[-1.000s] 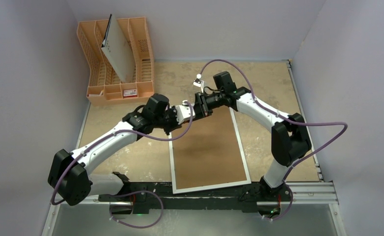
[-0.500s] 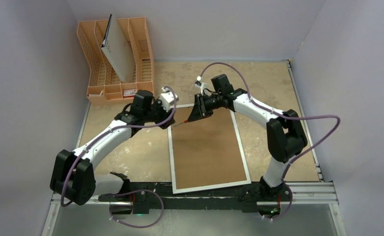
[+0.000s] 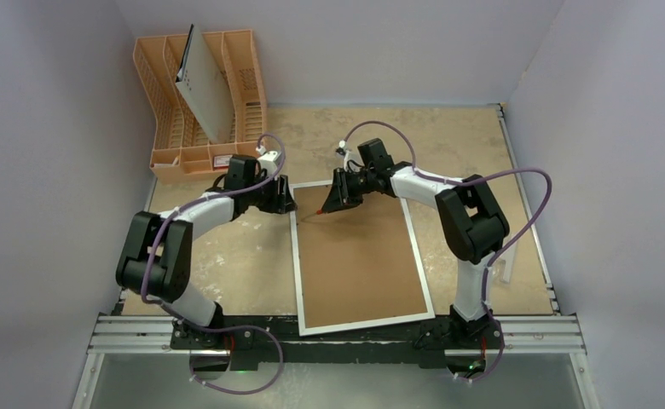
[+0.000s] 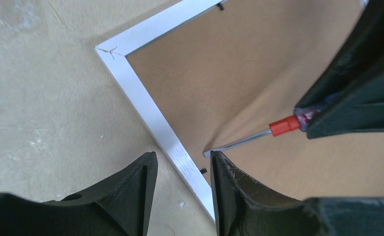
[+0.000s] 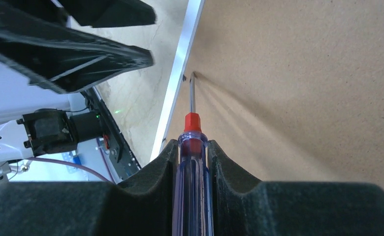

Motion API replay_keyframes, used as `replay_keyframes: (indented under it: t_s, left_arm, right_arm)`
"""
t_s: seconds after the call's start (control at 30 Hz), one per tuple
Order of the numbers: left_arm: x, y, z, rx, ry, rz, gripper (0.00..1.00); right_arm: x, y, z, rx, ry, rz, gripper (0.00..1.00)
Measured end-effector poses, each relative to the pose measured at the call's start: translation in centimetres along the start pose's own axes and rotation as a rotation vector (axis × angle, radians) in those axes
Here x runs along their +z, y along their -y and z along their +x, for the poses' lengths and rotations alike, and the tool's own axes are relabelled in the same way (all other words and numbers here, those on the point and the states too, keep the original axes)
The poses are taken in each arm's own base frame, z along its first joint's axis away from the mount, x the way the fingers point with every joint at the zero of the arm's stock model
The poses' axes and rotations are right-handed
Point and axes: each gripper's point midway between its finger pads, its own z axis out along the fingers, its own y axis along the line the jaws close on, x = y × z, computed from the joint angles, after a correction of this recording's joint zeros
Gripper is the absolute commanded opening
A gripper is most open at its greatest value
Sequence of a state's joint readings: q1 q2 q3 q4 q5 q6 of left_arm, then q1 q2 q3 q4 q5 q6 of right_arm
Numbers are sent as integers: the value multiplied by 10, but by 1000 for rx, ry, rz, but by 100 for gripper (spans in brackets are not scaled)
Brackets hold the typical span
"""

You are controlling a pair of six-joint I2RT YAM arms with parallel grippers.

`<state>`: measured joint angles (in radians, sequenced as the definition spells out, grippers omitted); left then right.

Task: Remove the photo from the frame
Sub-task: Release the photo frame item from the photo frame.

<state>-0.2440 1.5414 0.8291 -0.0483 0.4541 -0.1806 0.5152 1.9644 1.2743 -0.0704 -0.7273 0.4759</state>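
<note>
The frame [image 3: 296, 264] lies face down, its brown fibreboard back [image 3: 359, 256] facing up. The photo is hidden under that back. My right gripper [image 3: 331, 201] is shut on a screwdriver [image 5: 192, 123] with a clear blue handle and a red collar. The screwdriver's flat tip touches the back's left edge beside a small black tab [image 5: 184, 77]. My left gripper [image 4: 182, 157] is open. It straddles the frame's white left border [image 4: 145, 103] near the far left corner, just beside the screwdriver tip [image 4: 214, 151].
An orange plastic rack [image 3: 248, 111] stands at the back left with a grey-white holed board [image 3: 203, 89] leaning in it. Walls close in the left, back and right. A metal rail [image 3: 534, 328] runs along the near edge.
My left gripper drew back to the left from the right gripper and came down over the frame's left border. My right gripper brought the screwdriver tip down to the back's left edge.
</note>
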Motion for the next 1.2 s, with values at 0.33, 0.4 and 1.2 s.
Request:
replay_keyframes:
  t_s: [0.33, 0.4, 1.2]
  left_arm:
    - [27, -12, 13, -142, -41, -18, 44]
    - [30, -13, 13, -150, -41, -22, 43]
    - [46, -28, 14, -187, -56, -60, 22]
  right_arm:
    - [4, 2, -1, -6, 5, -9, 0]
    - [4, 2, 0, -7, 3, -12, 0]
    - [9, -3, 16, -51, -44, -48, 0]
